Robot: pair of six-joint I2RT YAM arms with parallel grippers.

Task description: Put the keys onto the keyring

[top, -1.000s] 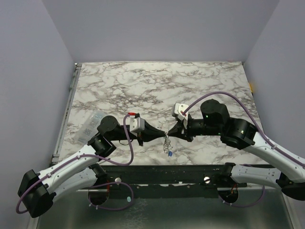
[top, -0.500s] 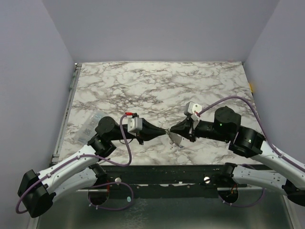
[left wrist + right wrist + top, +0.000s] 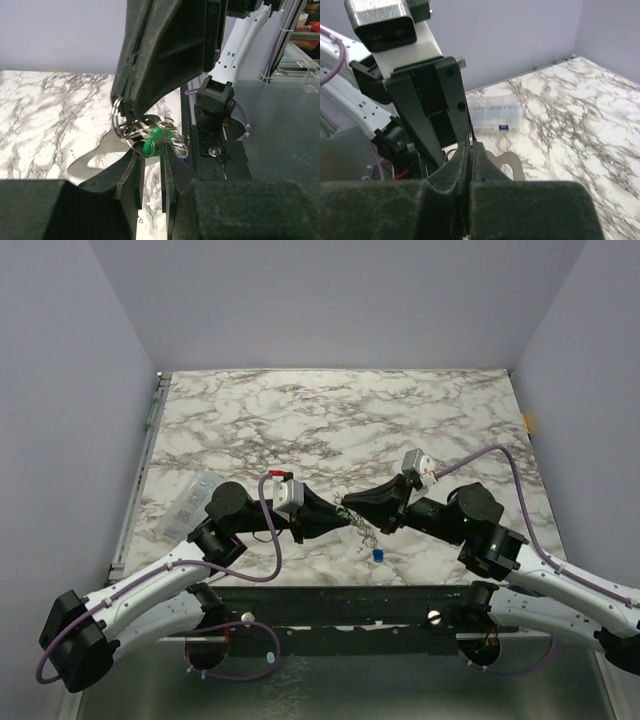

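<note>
Currently, threading is in hand. The right gripper (image 3: 469, 146), pressed shut, pinches the keyring (image 3: 126, 131) above the marble table (image 3: 300, 420). The left gripper (image 3: 152, 160), jaws slightly parted, has the green key (image 3: 152, 142) at its tips. Next, confirm that the key hangs on the ring before withdrawing.

In the top view, the keyring (image 3: 362, 528) is too small for us to resolve its loops or chain links, but we can make out the green key at the left gripper's tips. In the right wrist view, the right gripper (image 3: 469, 147) hides nearly all of the keyring; only a thin arc shows above its pressed-together tips. In the left wrist view, the left gripper (image 3: 150, 160) is blurred and cut off by the bottom edge. We cannot tell whether its fingers touch the green key (image 3: 152, 142). In the top view, the left arm (image 3: 225, 505) covers the right part of the clear box (image 3: 188, 502).
</note>
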